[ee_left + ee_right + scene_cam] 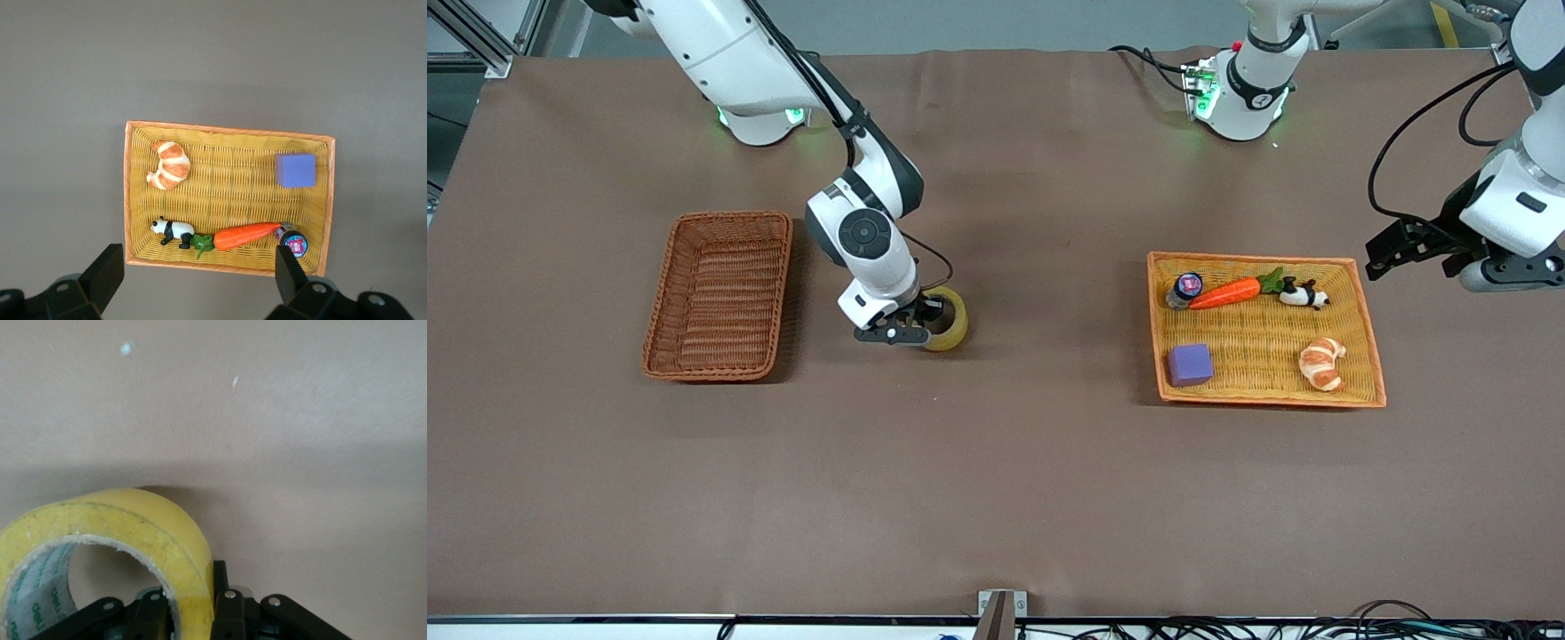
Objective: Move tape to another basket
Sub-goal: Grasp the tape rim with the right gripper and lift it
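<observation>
Tape (950,331) hangs in the right gripper (914,331) over the bench (996,489), beside the wicker basket (720,295). Left gripper (200,280) waits, fingers spread, over the yellow tray (230,131). In the right wrist view, fingers (223,603) pinch only the roll's wall; you risk it swinging loose.

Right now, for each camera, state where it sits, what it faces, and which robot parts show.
Front view: high across the table, facing both bases; shows both arms, the basket, the tray.
Left wrist view: over the tray, facing down; left gripper fingers open.
Right wrist view: low over the table, right gripper shut on the tape.
Shared: tape and tray also show in front view.
</observation>
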Robot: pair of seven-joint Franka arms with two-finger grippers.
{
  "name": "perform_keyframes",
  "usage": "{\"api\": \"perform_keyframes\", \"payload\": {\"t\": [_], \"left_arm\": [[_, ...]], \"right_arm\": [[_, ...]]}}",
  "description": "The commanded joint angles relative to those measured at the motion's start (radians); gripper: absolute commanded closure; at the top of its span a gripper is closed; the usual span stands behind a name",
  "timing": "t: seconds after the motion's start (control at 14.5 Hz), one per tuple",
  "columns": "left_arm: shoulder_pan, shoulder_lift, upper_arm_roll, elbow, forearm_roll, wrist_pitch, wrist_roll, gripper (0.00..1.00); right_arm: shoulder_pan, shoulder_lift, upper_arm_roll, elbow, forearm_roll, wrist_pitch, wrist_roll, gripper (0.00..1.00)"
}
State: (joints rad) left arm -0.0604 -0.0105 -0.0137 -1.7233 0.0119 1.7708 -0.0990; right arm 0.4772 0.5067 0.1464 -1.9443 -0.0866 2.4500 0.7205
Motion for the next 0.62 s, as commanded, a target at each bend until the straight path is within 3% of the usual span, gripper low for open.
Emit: {"api": "perform_keyframes", "payload": {"t": [0.0, 0.35, 0.55], "left_arm": [[-0.009, 0.01, 0.011, 0.021, -0.013, -0.014, 0.01, 0.0], [-0.001, 0.01, 0.005, 0.025, -0.03, -0.013, 0.002, 0.0], [0.002, 0.014, 0.008, 0.05, -0.049, -0.013, 0.012, 0.0]], "right_arm": [[-0.064, -0.129, 0.013, 0.019, -0.016, -0.158, 0.004, 1.0], [-0.192, -0.336, -0.004, 0.019, -0.016, -0.359, -0.235, 1.0], [-0.215, -0.427, -0.079, 0.015, -0.015, -0.466, -0.396, 1.0]]}}
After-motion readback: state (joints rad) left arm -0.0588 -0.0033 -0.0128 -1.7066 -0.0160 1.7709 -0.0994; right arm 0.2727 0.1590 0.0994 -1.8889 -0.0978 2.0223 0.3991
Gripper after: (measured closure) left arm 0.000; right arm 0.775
